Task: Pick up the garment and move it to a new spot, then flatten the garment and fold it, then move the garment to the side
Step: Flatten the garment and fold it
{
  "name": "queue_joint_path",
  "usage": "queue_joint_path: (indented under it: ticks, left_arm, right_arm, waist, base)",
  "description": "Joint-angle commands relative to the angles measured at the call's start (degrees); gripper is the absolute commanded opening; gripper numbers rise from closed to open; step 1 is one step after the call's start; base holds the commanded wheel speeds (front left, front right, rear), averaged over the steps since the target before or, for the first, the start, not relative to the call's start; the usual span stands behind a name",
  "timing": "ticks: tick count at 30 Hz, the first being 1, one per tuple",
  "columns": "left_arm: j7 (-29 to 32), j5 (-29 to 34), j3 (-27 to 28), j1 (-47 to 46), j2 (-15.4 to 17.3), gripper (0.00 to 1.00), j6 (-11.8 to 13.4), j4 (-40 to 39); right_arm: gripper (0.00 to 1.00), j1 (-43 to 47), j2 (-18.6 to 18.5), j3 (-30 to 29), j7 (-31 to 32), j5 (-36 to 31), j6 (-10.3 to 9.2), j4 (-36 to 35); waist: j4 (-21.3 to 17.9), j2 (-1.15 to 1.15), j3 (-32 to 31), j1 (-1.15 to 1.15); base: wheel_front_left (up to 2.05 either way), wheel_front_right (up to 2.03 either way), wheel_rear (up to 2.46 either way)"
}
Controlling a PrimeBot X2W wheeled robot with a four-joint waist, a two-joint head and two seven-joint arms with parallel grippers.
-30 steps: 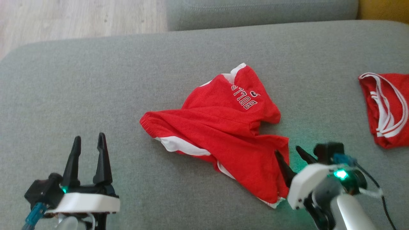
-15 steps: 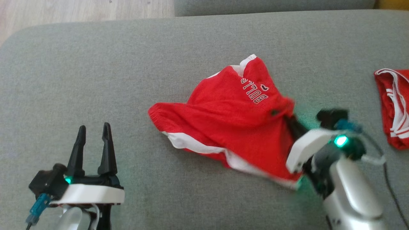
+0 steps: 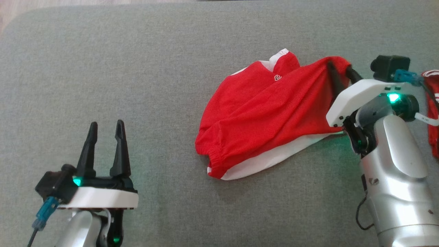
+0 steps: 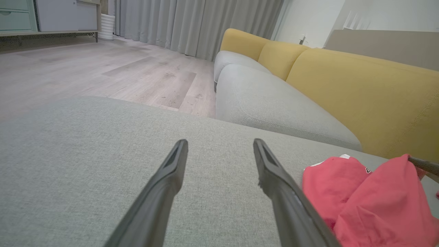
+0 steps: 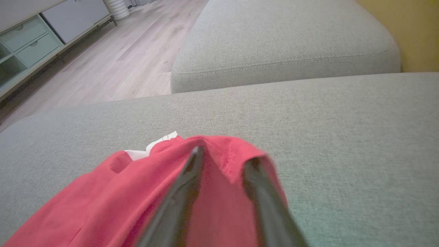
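Garment hung by one edge on the right tool

Red shorts with white trim – the garment [image 3: 267,113] – lie on a wide grey sofa cushion [image 3: 137,68], right of the middle in the head view. Most of the cloth rests on the cushion, with the gathered waistband nearest the robot and a white band along the lower edge. The far right edge is raised off the cushion and stretched up to the right tool [image 3: 339,66].

In the right wrist view the two dark fingers of the right tool [image 5: 225,156] stand partly apart. Red cloth [image 5: 103,206] is draped over both tips and fills the gap between them. Whether the fingers pinch the cloth or it is only hooked over them, I cannot tell.

The left tool [image 3: 106,124] is released – its fingers are spread, with nothing between them. It sits at the lower left of the head view, well apart from the garment. In the left wrist view the left tool [image 4: 220,141] points across bare cushion, with the garment [image 4: 360,195] off to its right.

A second red piece of clothing with white stripes [image 3: 432,103] lies at the right edge, just behind the right arm. Beyond the cushion are a yellow sofa back [image 4: 360,89], a wooden floor [image 4: 103,68] and grey curtains [image 4: 199,24].
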Motion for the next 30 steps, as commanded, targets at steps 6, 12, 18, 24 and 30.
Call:
queue_joint_path:
  ticks: [6,12,18,24,30]
  left_arm:
    - [-0.5,1.2,1.7,-1.6,0.0,1.00,-1.4,0.0]
    - [-0.5,1.5,2.0,0.6,-0.6,1.00,-2.0,0.7]
    - [-0.5,2.3,3.1,3.2,-0.6,1.00,-2.1,0.6]
    - [-0.5,2.6,3.3,5.6,-1.6,1.00,-2.0,0.3]
    - [-0.5,2.9,3.4,6.0,-1.9,1.00,-2.1,0.3]
  right_arm:
    - [1.00,-0.1,-0.5,1.5,-4.0,0.1,0.39,-1.7]
    - [1.00,7.4,-2.7,2.2,-10.4,-1.5,0.39,-10.2]
    - [1.00,20.4,-3.2,4.9,-16.1,-3.4,0.39,-21.9]
    - [1.00,30.3,-2.1,5.6,-15.9,-2.9,0.39,-28.3]
    - [1.00,31.5,-1.6,5.8,-14.0,-3.1,0.39,-31.2]
  waist:
    - [-1.5,0.00,-1.9,-0.01]
    - [-3.2,0.00,-5.5,-0.01]
    - [-4.9,0.00,-9.0,-0.01]
    - [-5.9,0.00,-11.1,-0.01]
    - [-6.2,0.00,-11.3,-0.01]
  base:
    - [0.00,0.00,0.00]
    - [0.00,0.00,0.00]
    - [0.00,0.00,0.00]
    - [0.00,0.00,0.00]
    - [0.00,0.00,0.00]
